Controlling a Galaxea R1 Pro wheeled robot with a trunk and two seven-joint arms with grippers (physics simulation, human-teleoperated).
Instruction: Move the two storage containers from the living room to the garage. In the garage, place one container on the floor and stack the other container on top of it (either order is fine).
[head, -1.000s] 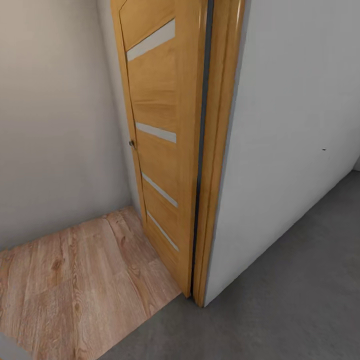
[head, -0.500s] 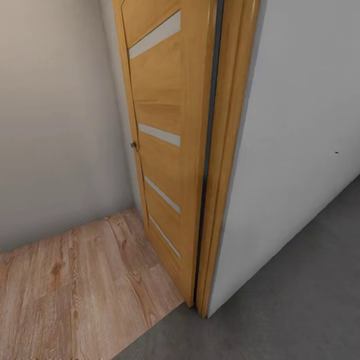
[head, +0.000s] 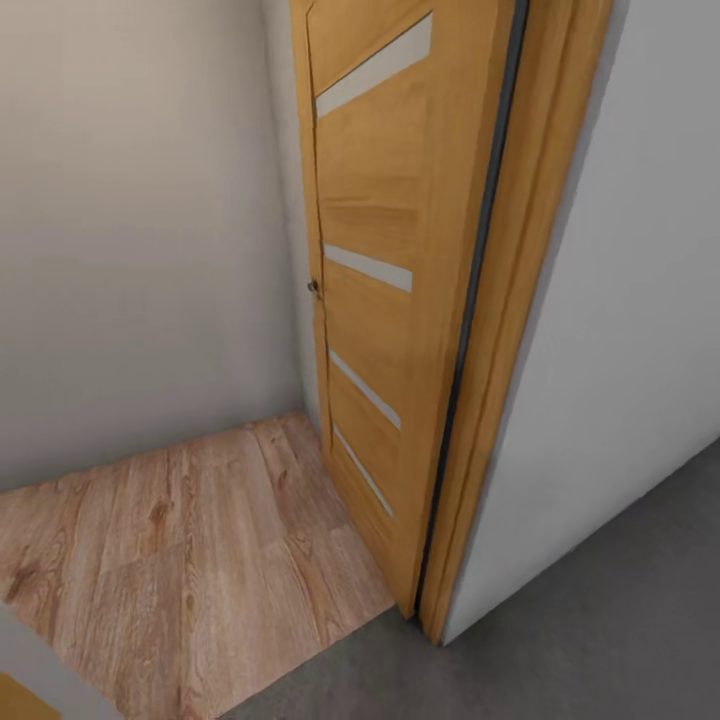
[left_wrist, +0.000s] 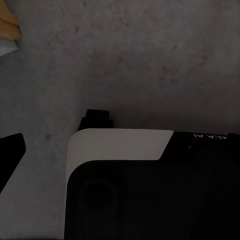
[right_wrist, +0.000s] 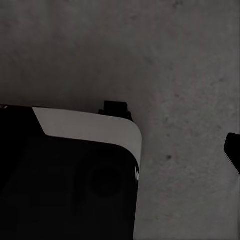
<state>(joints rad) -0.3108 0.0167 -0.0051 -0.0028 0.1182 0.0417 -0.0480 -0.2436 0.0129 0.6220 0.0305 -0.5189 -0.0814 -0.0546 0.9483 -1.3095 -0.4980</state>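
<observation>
Door: an orange-brown wooden door (head: 385, 300) with four slanted pale glass strips stands open, swung back against the pale wall at 10 o'clock; a small round knob (head: 313, 287) shows on its far edge.
Door frame: a matching wooden jamb (head: 520, 300) runs just beside the door toward 1 o'clock, a dark gap between the two.
White wall: the plain white wall (head: 640, 330) fills the 3 o'clock side, meeting the jamb.
Wood-plank floor: the light wood-plank flooring (head: 190, 550) lies at 8 o'clock, ending in a straight threshold line at the foot of the jamb.
Concrete floor: the floor (head: 600, 630) – dark grey, speckled – spreads from 6 to 4 o'clock, on the garage side of the threshold; both wrist views also look down on it.
Robot body: a white and black housing (left_wrist: 150, 185) sits in the left wrist view, and a like housing (right_wrist: 70, 170) in the right wrist view.
Left tool: a dark finger tip shows at the picture's edge – I cannot tell whether the tool is spread or pressed together.
Right tool: likewise only a dark sliver at the edge; its state cannot be told.
Storage containers: neither bin can be placed from these views.
</observation>
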